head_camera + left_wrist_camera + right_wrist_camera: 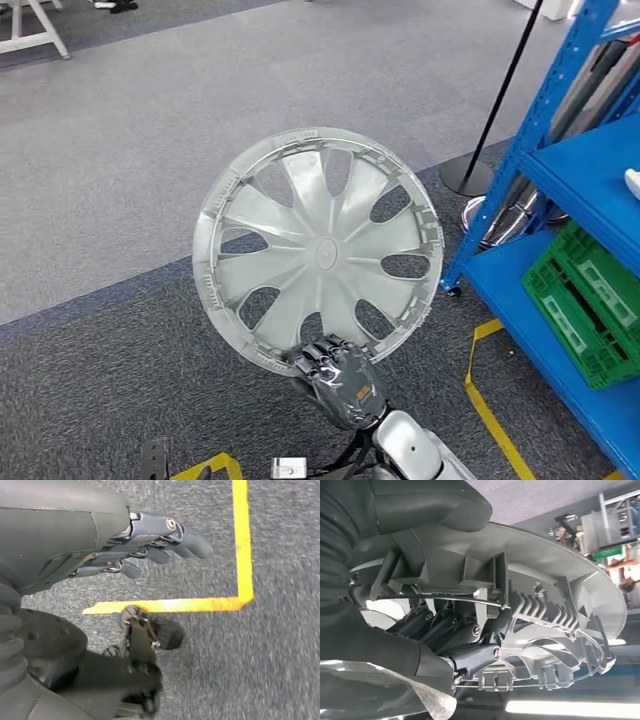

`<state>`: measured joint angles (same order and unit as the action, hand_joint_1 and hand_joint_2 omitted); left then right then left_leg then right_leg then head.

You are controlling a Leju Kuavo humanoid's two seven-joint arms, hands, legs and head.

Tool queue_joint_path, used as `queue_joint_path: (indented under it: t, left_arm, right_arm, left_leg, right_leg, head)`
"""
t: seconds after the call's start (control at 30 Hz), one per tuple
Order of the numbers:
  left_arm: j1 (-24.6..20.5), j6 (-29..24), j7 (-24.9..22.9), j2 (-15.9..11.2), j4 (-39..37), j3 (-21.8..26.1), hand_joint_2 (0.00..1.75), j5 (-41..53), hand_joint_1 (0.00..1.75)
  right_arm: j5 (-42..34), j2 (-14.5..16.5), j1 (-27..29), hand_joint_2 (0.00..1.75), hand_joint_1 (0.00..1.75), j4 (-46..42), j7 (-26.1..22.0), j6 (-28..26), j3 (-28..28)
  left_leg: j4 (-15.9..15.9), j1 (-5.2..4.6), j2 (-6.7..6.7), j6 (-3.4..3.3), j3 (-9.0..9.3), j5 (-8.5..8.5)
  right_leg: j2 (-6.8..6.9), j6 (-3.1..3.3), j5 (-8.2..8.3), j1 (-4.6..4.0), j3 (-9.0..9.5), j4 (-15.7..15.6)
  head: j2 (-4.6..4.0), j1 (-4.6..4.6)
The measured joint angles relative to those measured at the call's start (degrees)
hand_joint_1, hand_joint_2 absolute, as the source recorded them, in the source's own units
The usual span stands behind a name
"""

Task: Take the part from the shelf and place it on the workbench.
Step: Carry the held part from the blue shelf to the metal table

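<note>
so you're partway: the silver-grey plastic spoked wheel cover (318,252) is off the blue metal shelf (581,170), gripped at its rim by your right hand (340,375) above grey carpet (113,180), left hand (151,545) empty with fingers loosely extended, workbench placement remaining.

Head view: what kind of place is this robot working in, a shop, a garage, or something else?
Probably a workshop or a factory-style test area. A blue metal shelf rack holds a green plastic crate, yellow tape lines mark zones on the grey carpet, and the robot's right hand grips a silver wheel cover, a car part.
</note>
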<state>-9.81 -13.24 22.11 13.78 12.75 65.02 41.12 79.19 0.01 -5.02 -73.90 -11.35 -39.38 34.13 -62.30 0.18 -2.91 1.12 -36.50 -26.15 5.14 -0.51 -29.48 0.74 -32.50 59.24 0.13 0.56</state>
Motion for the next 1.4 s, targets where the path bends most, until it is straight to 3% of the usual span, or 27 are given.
queue_joint_path:
  t: [0.07,0.13,0.2,0.27,0.33,0.37,0.43,0.5,0.57,0.6,0.63,0.7,0.77,0.83,0.87,0.9,0.93,1.0,1.07,1.13,1.17,1.23,1.3,1.33,1.37,1.4]
  left_arm:
    - [0.1,-1.5,-0.2,0.1,0.0,-0.3,1.75,0.4,0.00]
    - [0.6,-2.8,-0.1,0.2,0.0,-0.4,1.75,0.6,0.00]
    - [0.8,-3.7,0.0,0.2,0.0,-0.4,1.75,0.3,0.00]
    - [0.8,-3.9,0.2,0.2,0.0,-0.4,1.75,-0.5,0.00]
    - [0.9,-3.7,0.4,0.2,0.0,-0.2,1.75,-1.3,0.00]
    - [1.1,-3.6,0.5,0.2,0.0,0.0,1.75,-1.6,0.00]
    - [1.4,-3.6,0.5,0.3,0.0,0.2,1.75,-1.9,0.00]
    - [1.6,-3.7,0.3,0.3,0.0,0.5,1.75,-1.9,0.00]
    - [1.8,-3.6,0.1,0.4,0.0,0.6,1.75,-1.9,0.00]
    - [1.9,-3.4,0.2,0.5,0.0,0.7,1.75,-1.9,0.00]
    - [2.1,-3.2,0.4,0.5,0.0,0.7,1.75,-1.8,0.00]
    - [2.1,-3.0,0.8,0.6,0.0,0.8,1.75,-1.6,0.00]
    - [1.8,-3.3,0.9,0.7,0.0,0.8,1.75,-1.0,0.00]
    - [1.5,-3.7,0.9,0.8,0.0,0.8,1.75,-0.5,0.00]
    - [1.5,-3.7,0.9,0.8,0.0,0.8,1.75,-0.5,0.00]
    - [1.5,-3.6,0.9,0.8,0.0,0.8,1.75,-0.6,0.00]
    - [1.5,-3.4,0.9,0.8,0.0,0.8,1.75,-0.8,0.00]
    - [1.3,-3.0,1.0,0.8,0.0,0.8,1.75,-1.3,0.00]
    - [1.2,-2.9,1.0,0.8,0.0,0.8,1.75,-1.5,0.00]
    - [1.2,-2.9,1.0,0.8,0.0,0.8,1.75,-1.5,0.00]
    - [1.0,-2.8,1.0,0.8,0.0,0.9,1.75,-1.6,0.00]
    - [0.5,-3.1,0.4,0.8,0.0,0.9,1.75,-1.7,0.00]
    - [0.1,-3.7,-0.8,0.7,0.0,1.0,1.75,-1.5,0.00]
    - [0.1,-4.0,-1.0,0.8,0.0,1.0,1.75,-1.4,0.00]
    - [0.1,-4.1,-0.8,0.8,0.0,1.0,1.75,-1.4,0.00]
    - [0.2,-4.1,-0.5,0.8,0.0,1.0,1.75,-1.5,0.00]
  right_arm:
    - [0.5,-0.3,0.4,1.75,1.75,-0.8,0.2,0.0,-0.2]
    - [1.2,-0.5,0.7,1.75,1.75,-1.6,0.6,0.0,-0.2]
    - [2.0,-0.5,0.7,1.75,1.75,-2.2,1.3,0.0,-0.3]
    - [2.5,-0.7,0.7,1.75,1.75,-2.4,1.7,0.0,-0.5]
    - [2.7,-1.0,0.9,1.75,1.75,-2.4,1.8,0.0,-0.6]
    - [2.7,-1.1,1.0,1.75,1.75,-2.3,1.9,0.0,-0.6]
    - [2.9,-1.3,1.4,1.75,1.75,-2.3,2.3,0.0,-0.5]
    - [3.3,-1.4,1.7,1.75,1.75,-2.5,2.8,0.0,-0.4]
    - [3.6,-1.6,2.4,1.75,1.75,-2.9,3.2,0.0,-0.4]
    - [3.6,-1.7,2.7,1.75,1.75,-3.2,3.3,0.0,-0.4]
    - [3.7,-1.7,3.0,1.75,1.75,-3.5,3.5,0.0,-0.4]
    - [3.7,-1.8,3.3,1.75,1.75,-4.0,3.8,0.0,-0.4]
    - [3.7,-2.0,3.7,1.75,1.75,-4.5,4.1,0.0,-0.6]
    - [3.8,-2.2,4.1,1.75,1.75,-4.8,4.3,0.0,-0.7]
    - [3.8,-2.2,4.3,1.75,1.75,-4.8,4.2,0.0,-0.7]
    - [3.7,-2.2,4.3,1.75,1.75,-4.9,4.2,0.0,-0.7]
    - [3.5,-2.2,4.3,1.75,1.75,-4.9,4.0,0.0,-0.7]
    - [2.9,-2.2,4.0,1.75,1.75,-4.9,3.6,0.0,-0.7]
    - [2.7,-2.2,3.8,1.75,1.75,-4.8,3.3,0.0,-0.8]
    - [2.7,-2.2,3.8,1.75,1.75,-4.8,3.3,0.0,-0.8]
    - [2.6,-2.2,3.5,1.75,1.75,-4.7,3.1,0.0,-0.7]
    - [1.4,-2.0,1.6,1.75,1.75,-4.0,2.2,0.0,-0.1]
    - [0.0,-1.9,-0.2,1.75,1.75,-3.1,1.5,0.0,0.4]
    - [-0.3,-1.9,-0.4,1.75,1.75,-2.7,1.3,0.0,0.4]
    - [-0.5,-1.9,-0.5,1.75,1.75,-2.4,1.2,0.0,0.5]
    - [-0.6,-1.9,-0.7,1.75,1.75,-2.0,1.1,0.0,0.6]
  left_leg:
    - [2.3,-0.60,-1.18,-0.60,0.94,-0.06]
    - [2.8,-0.60,0.05,-1.47,1.07,0.05]
    - [3.3,-0.40,1.42,-2.32,1.43,0.29]
    - [3.4,-0.40,2.81,-2.99,1.50,0.34]
    - [3.4,-0.62,4.39,-3.35,1.48,0.26]
    - [3.3,-0.72,5.28,-3.40,1.51,0.24]
    - [3.2,-0.82,7.09,-3.40,1.59,0.23]
    - [3.0,-0.84,8.71,-3.20,1.42,0.18]
    - [2.8,-0.60,10.04,-2.65,1.03,0.29]
    - [2.9,-0.45,10.70,-2.31,0.89,0.39]
    - [2.9,-0.35,10.79,-1.99,0.84,0.36]
    - [1.5,-0.56,8.50,-1.40,0.28,-0.72]
    - [-4.0,-0.59,5.19,-0.84,-2.19,-3.57]
    - [-10.6,-0.17,4.11,-0.35,-5.41,-5.96]
    - [-12.1,0.06,3.91,-0.14,-6.17,-5.92]
    - [-11.2,0.27,3.65,0.04,-5.82,-4.72]
    - [-8.4,0.44,3.15,0.17,-4.52,-2.73]
    - [-1.3,0.32,0.55,0.20,-1.06,0.38]
    - [1.7,0.03,-1.52,0.15,0.49,0.92]
    - [1.7,-0.07,-1.66,0.15,0.54,0.84]
    - [1.9,-0.21,-1.48,-0.20,0.46,0.77]
    - [2.6,-0.28,0.53,-1.80,0.54,0.75]
    - [3.1,-0.20,3.24,-3.19,0.67,0.81]
    - [3.1,-0.24,4.10,-3.30,0.67,0.80]
    - [3.1,-0.28,5.01,-3.34,0.69,0.78]
    - [3.0,-0.30,5.93,-3.35,0.72,0.78]
  right_leg:
    - [1.17,-0.54,-0.25,-0.32,0.27,-0.1]
    - [2.12,-1.18,-0.60,-0.19,0.72,-0.3]
    - [0.09,-1.68,-2.11,0.03,-0.04,1.6]
    - [-3.38,-1.72,-5.14,0.09,-3.36,8.0]
    - [-4.75,-1.62,-7.24,0.00,-7.10,14.5]
    - [-4.99,-1.51,-6.82,-0.06,-7.86,15.3]
    - [-5.83,-1.10,-2.97,-0.10,-6.05,10.5]
    - [-8.39,-0.69,0.09,0.07,-2.65,3.3]
    - [-9.84,-0.54,0.44,0.06,-0.93,0.3]
    - [-9.40,-0.50,0.46,-0.03,-0.61,-0.1]
    - [-8.79,-0.30,0.57,-0.05,-0.41,-0.3]
    - [-7.36,0.21,0.72,0.09,0.21,-0.9]
    - [-5.61,0.66,0.55,0.11,0.77,-1.2]
    - [-3.79,0.82,0.20,0.06,1.11,-1.2]
    - [-2.95,0.79,0.01,0.06,1.27,-1.2]
    - [-2.16,0.71,-0.18,0.08,1.48,-1.2]
    - [-1.37,0.59,-0.41,0.09,1.76,-1.2]
    - [-0.10,0.20,-0.88,-0.02,2.32,-1.2]
    - [0.40,-0.05,-1.12,-0.18,2.56,-1.2]
    - [0.41,-0.07,-1.14,-0.22,2.55,-1.2]
    - [0.84,-0.30,-1.26,-0.34,2.61,-1.2]
    - [-0.95,-1.22,-3.62,-0.27,1.38,2.0]
    - [-3.99,-1.87,-7.42,-0.08,-2.42,9.7]
    - [-4.63,-1.84,-8.38,-0.09,-4.62,13.3]
    - [-4.91,-1.77,-8.30,-0.11,-6.16,15.2]
    - [-5.05,-1.67,-7.06,-0.11,-6.69,15.0]
  head:
    - [0.00,0.00]
    - [0.00,0.00]
    - [-0.01,-0.16]
    - [-0.01,-0.46]
    - [0.00,-0.57]
    - [0.00,-0.57]
    - [0.00,-0.56]
    - [0.00,-0.52]
    - [0.00,-0.50]
    - [0.00,-0.50]
    - [0.00,-0.49]
    - [0.00,-0.28]
    - [0.00,-0.02]
    - [0.00,0.06]
    - [0.00,0.06]
    - [0.00,0.08]
    - [0.00,0.09]
    - [0.00,0.08]
    - [0.00,0.09]
    - [0.00,0.11]
    - [0.00,0.08]
    - [0.00,-0.24]
    - [0.00,-0.63]
    - [0.00,-0.71]
    - [0.00,-0.72]
    - [0.00,-0.72]
